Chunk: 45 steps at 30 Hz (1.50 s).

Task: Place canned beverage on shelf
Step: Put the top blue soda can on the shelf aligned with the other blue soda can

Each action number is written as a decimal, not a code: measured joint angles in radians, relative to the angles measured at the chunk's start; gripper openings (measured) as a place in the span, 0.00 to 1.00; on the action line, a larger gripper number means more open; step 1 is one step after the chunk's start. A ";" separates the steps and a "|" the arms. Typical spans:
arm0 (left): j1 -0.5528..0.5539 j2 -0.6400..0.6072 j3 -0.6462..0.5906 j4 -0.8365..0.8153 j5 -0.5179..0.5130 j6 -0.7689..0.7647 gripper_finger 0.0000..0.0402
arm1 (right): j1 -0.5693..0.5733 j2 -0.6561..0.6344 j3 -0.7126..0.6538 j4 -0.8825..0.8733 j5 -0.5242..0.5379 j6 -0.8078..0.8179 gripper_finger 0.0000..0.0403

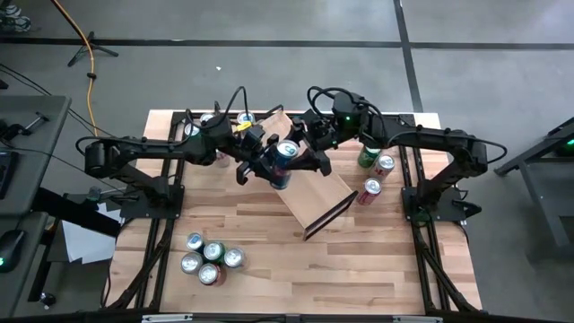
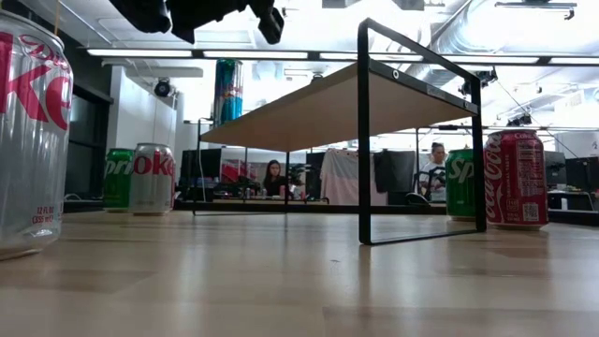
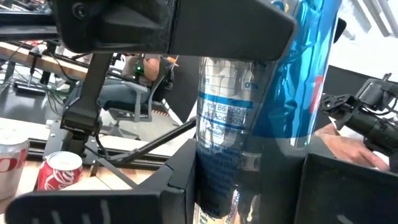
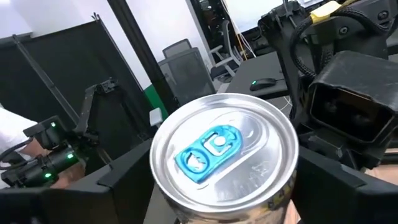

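- While both arms meet over the shelf (image 1: 309,193), a tall blue can (image 1: 285,161) with a blue pull tab is held upright above the middle of its pale-wood top.
- Left gripper (image 1: 269,166) has its jaws closed on the blue can's lower body, as the left wrist view shows.
- Right gripper (image 1: 300,154) sits just right of the can; its jaws stand apart at the can's top, and contact cannot be told.
- Shelf lies angled across the table (image 1: 359,260), toward the far side.
- Five cans (image 1: 211,260) cluster at the near left of the table.
- Green can (image 1: 368,157) and two red cans (image 1: 377,178) stand right of the shelf.
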 joint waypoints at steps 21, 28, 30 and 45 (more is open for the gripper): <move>0.109 -0.035 0.000 0.000 0.076 -0.176 0.55 | -0.142 -0.138 0.000 -0.328 -0.074 -0.066 0.56; 0.161 -0.135 0.039 -0.007 0.072 -0.094 0.52 | -0.138 -0.168 0.000 -0.487 0.064 -0.164 0.56; 0.166 -0.173 0.066 -0.061 0.050 -0.030 0.51 | -0.135 -0.160 0.000 -0.492 0.085 -0.185 0.56; 0.045 -0.462 0.323 -0.950 -0.501 0.499 0.43 | -0.167 -0.017 0.001 -0.202 0.295 -0.233 0.56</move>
